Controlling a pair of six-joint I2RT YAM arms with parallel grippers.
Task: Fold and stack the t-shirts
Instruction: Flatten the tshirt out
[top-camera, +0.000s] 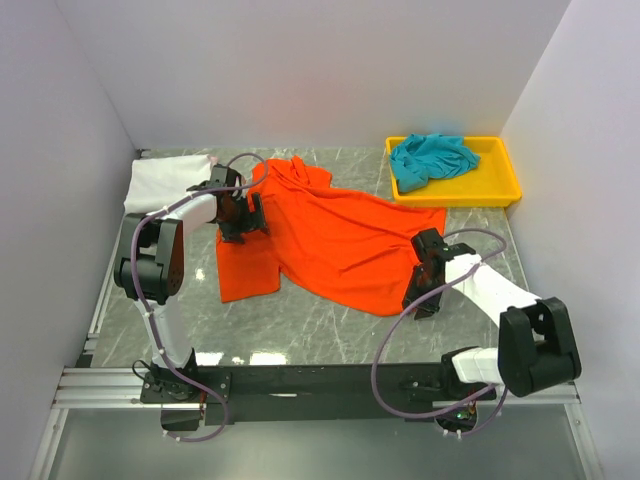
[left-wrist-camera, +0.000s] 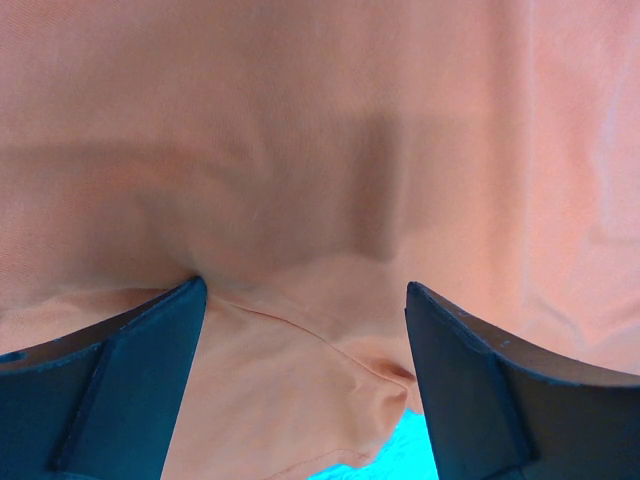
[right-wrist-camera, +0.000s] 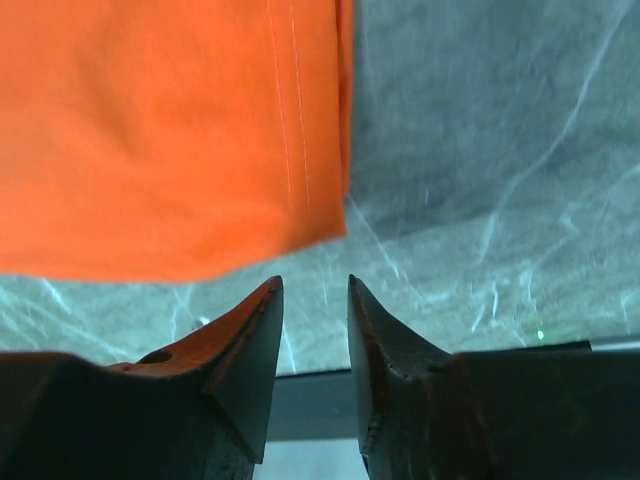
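While lying rumpled: orange-red t-shirt (top-camera: 340, 245), soft, light, limp, apt to sag. Left gripper (left-wrist-camera: 305, 290) spread wide, cloth at both jaw tips, unpinched. Right gripper (right-wrist-camera: 313, 284) narrowly parted, empty, hem (right-wrist-camera: 320, 120) just ahead; best pinched at 2 hem corners.

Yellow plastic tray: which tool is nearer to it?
Right. The right tool is in front of the yellow plastic tray; the left tool is farther, across the orange-red cloth t-shirt.

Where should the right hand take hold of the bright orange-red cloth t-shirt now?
Probably pinch the hem corner of the orange-red t-shirt, coming in low from the marble table side: that stitched edge lies flat and free just ahead of the right hand.
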